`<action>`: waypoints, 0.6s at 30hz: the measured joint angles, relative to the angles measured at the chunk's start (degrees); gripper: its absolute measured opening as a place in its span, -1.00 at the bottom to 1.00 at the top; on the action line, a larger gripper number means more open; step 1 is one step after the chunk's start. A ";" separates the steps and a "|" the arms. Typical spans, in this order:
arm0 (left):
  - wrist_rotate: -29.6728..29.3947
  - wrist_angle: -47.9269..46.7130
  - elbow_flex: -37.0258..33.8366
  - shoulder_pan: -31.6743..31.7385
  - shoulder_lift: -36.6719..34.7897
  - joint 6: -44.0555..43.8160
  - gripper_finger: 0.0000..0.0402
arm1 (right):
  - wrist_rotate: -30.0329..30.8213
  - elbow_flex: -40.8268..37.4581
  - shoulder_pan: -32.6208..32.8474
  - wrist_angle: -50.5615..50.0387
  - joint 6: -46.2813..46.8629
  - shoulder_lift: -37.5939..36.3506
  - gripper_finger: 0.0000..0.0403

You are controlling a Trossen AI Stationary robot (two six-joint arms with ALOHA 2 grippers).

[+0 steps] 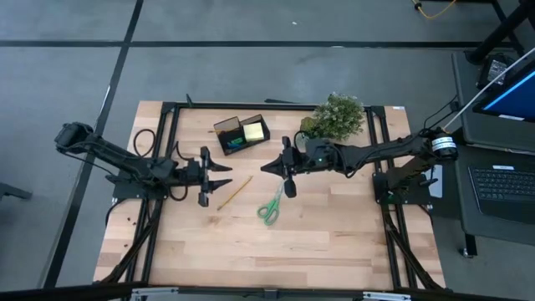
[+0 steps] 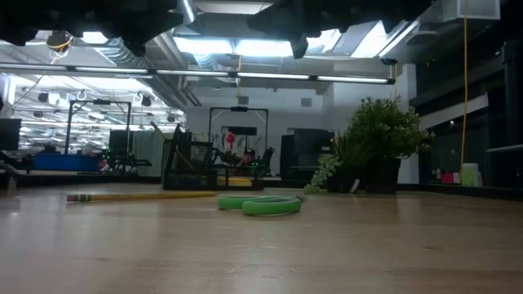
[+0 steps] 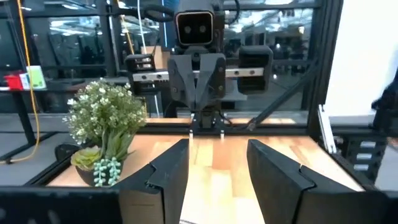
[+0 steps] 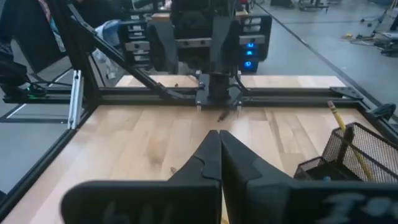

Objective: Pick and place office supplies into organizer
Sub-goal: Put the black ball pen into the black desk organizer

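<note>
The black mesh organizer (image 1: 231,132) stands at the table's far middle, with the yellow sticky-note pad (image 1: 255,130) and a small green piece (image 1: 235,144) inside it. The wooden pencil (image 1: 235,192) and the green-handled scissors (image 1: 270,206) lie flat on the table, and both also show in the low view as the pencil (image 2: 139,196) and the scissors (image 2: 260,205). My left gripper (image 1: 224,176) hovers open just left of the pencil, pointing right. My right gripper (image 1: 267,168) hovers shut above the scissors' far side, pointing left. Pen is not seen.
A bushy potted plant (image 1: 337,116) stands at the far right, close behind my right arm. The black table frame (image 1: 167,134) runs along the left, right and far edges. Bare wood (image 1: 276,251) spreads across the near half. A yellowish stick (image 4: 339,121) shows at the organizer's mesh wall (image 4: 367,155).
</note>
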 joint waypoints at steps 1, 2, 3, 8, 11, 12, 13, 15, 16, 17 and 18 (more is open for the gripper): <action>-0.03 -0.09 0.00 -0.18 0.04 0.65 -0.21 | -0.02 0.00 0.00 -0.23 -0.02 0.02 -0.99; -0.16 -0.05 0.00 -0.34 -0.10 1.12 -0.21 | -0.46 0.00 0.00 -0.22 -0.07 0.02 -0.99; -0.59 -0.09 0.00 -0.57 -0.40 1.34 -0.21 | -1.23 0.00 0.00 -0.14 -0.09 0.02 -0.99; -1.13 -1.06 0.00 -1.52 -1.31 0.84 -0.22 | -2.80 0.00 0.00 -0.17 -0.68 0.02 -1.00; -1.20 -2.07 0.00 -2.01 -1.32 -0.30 -0.23 | -2.80 0.00 0.00 -0.45 -1.44 0.02 -0.98; -1.22 -2.35 0.00 -2.21 -1.32 -0.41 -0.23 | -2.80 0.00 0.00 -0.48 -1.35 0.02 -0.97; -1.24 -2.55 0.00 -2.37 -1.32 -0.43 -0.23 | -2.80 0.00 0.00 -0.54 -1.31 0.02 -0.95; -1.78 -3.73 0.02 -2.78 -1.52 -0.66 -0.22 | -2.80 0.00 0.08 -0.86 -1.36 0.02 -0.92; -2.35 -4.61 0.00 -2.93 -1.70 -1.02 -0.22 | -2.80 0.00 0.21 -1.06 -1.36 0.02 -0.91; -3.01 -5.56 0.02 -3.04 -1.91 -1.44 -0.22 | -2.80 0.00 0.24 -1.51 -1.36 0.02 -0.91; -3.80 -6.93 0.02 -3.02 -2.24 -2.11 -0.22 | -2.80 0.00 0.24 -2.08 -1.38 0.02 -0.90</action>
